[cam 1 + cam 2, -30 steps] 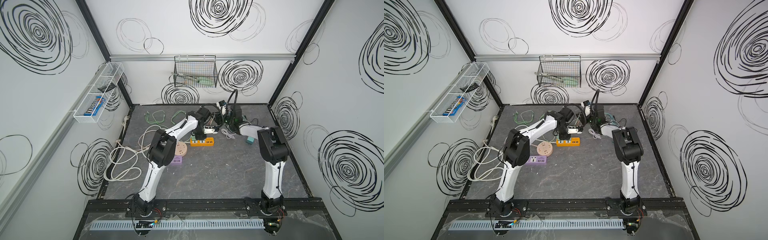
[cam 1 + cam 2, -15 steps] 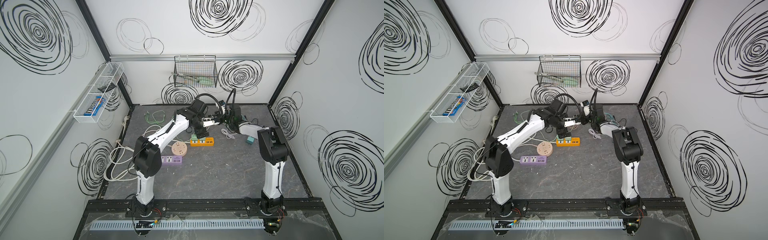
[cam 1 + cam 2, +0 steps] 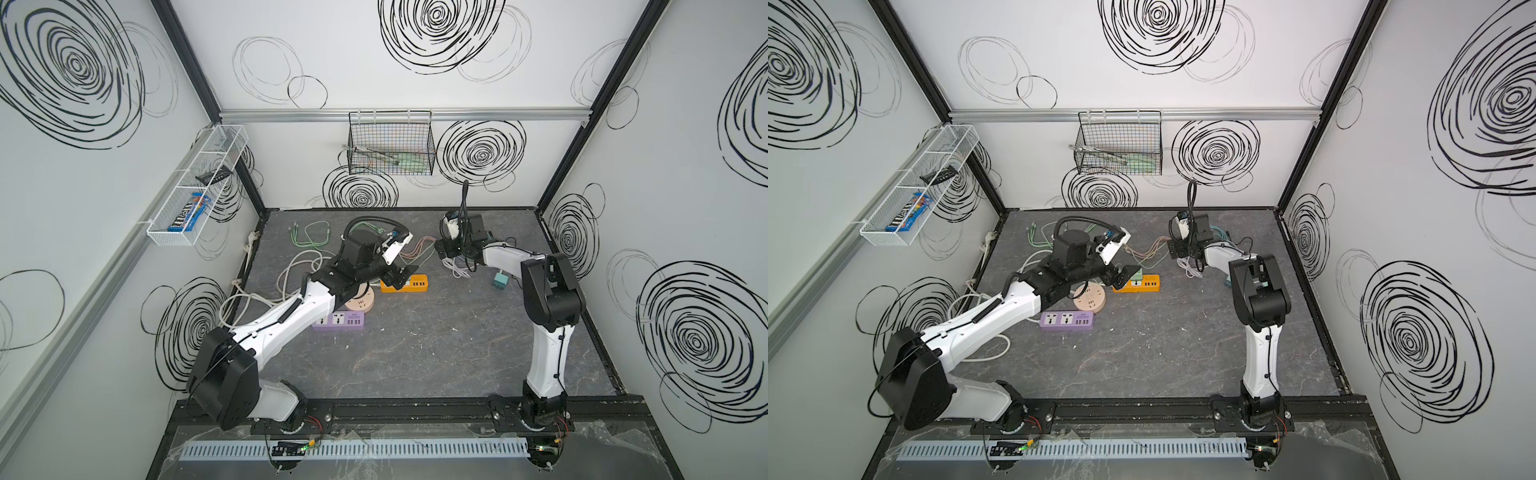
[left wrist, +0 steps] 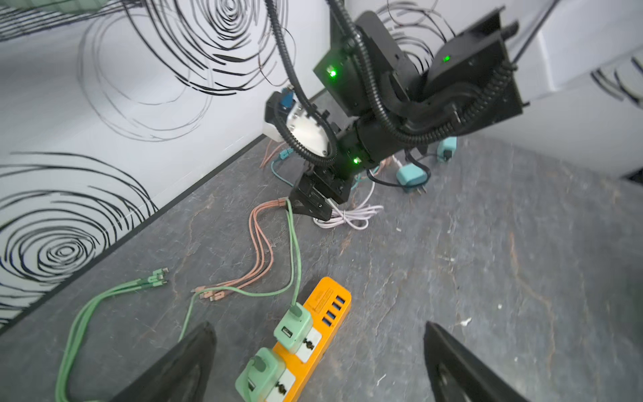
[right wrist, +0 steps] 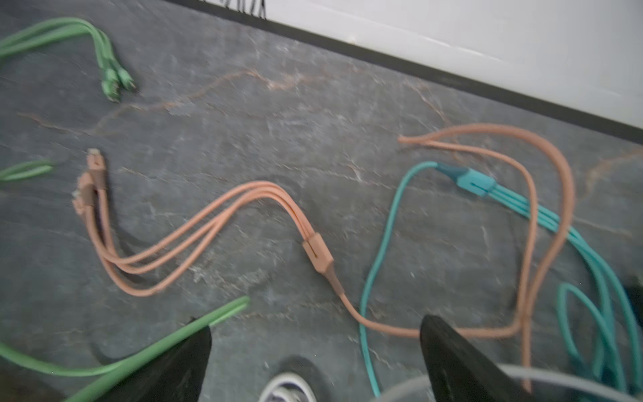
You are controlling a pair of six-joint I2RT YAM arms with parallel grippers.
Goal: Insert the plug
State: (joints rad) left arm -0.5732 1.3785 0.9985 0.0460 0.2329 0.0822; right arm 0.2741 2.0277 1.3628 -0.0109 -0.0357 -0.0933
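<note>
Both fingers of the left gripper (image 4: 318,327) stand spread, empty, just above the orange power strip (image 4: 325,301). A green plug (image 4: 293,327) and a second green plug (image 4: 259,377) sit seated in it, upright off its face, cords leaving their tops. The strip runs side to side in both top views, one end hidden by the arm. Farther back, the right gripper (image 5: 315,325) gapes empty over blurred pink cables (image 5: 318,257).
</note>
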